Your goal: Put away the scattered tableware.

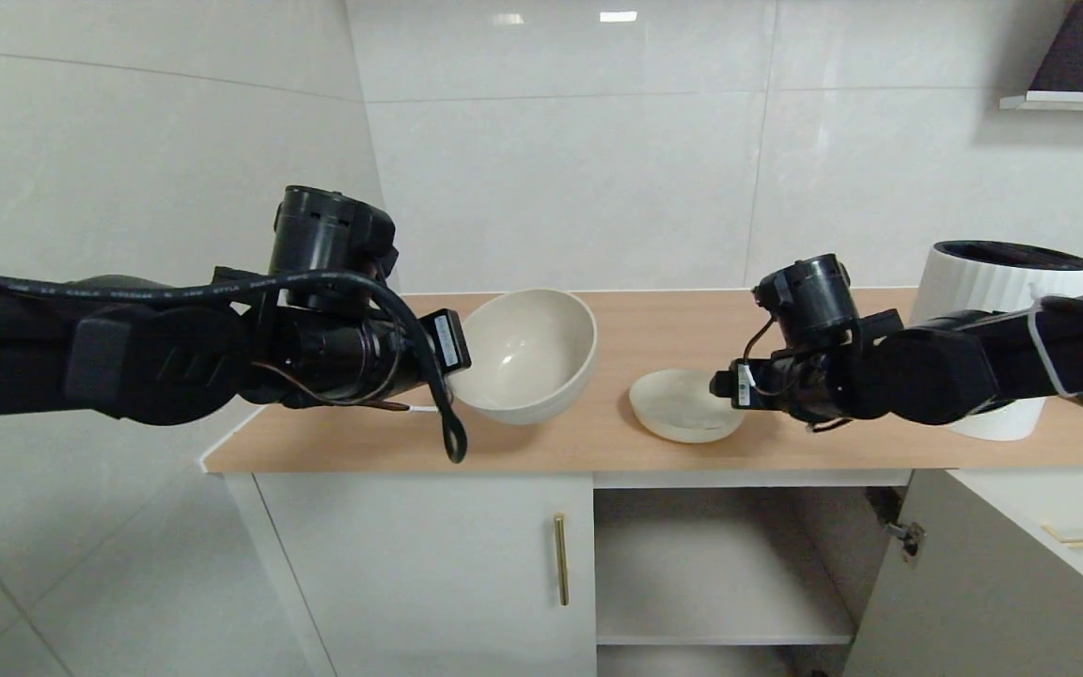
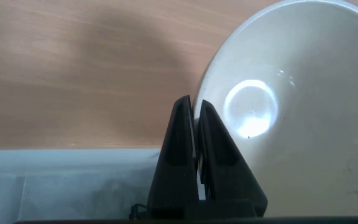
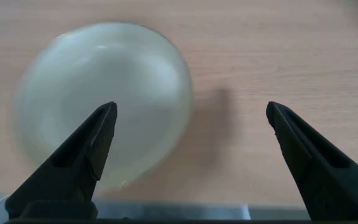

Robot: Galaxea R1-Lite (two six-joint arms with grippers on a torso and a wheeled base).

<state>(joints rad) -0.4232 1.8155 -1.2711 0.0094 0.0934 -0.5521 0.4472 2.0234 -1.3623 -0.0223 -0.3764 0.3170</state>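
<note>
Gripping the rim of the large cream bowl (image 1: 527, 353) (image 2: 291, 106), the left hand (image 1: 452, 376) (image 2: 194, 106) is clenched on it; in the left wrist view its two black fingers (image 2: 182, 130) stand pressed together with the thin edge of the bowl between them. The bowl is tilted, with its mouth turned up and toward the camera, over the wooden table (image 1: 654, 329). I cannot tell if its underside touches the wood.

At 3 o'clock from the bowl, and apart from it, a small shallow plate (image 1: 682, 404) (image 3: 117, 81) lies flat on the table. The right hand (image 1: 720, 384) (image 3: 191, 107) is at the 3 o'clock edge of this plate. It is released: the fingers (image 3: 92, 149) are spread wide and grasp nothing. In the right wrist view one finger is in front of the plate and the other is in front of bare wood.

At 3 o'clock from the plate, behind the right arm, a white ribbed container (image 1: 1002, 282) stands upright on the table.

Under the table, at 6 o'clock from the plate, a cabinet compartment (image 1: 720, 564) is open and its door (image 1: 974, 583) is swung out. At 9 o'clock from this compartment is a shut door with a gold handle (image 1: 560, 559).
</note>
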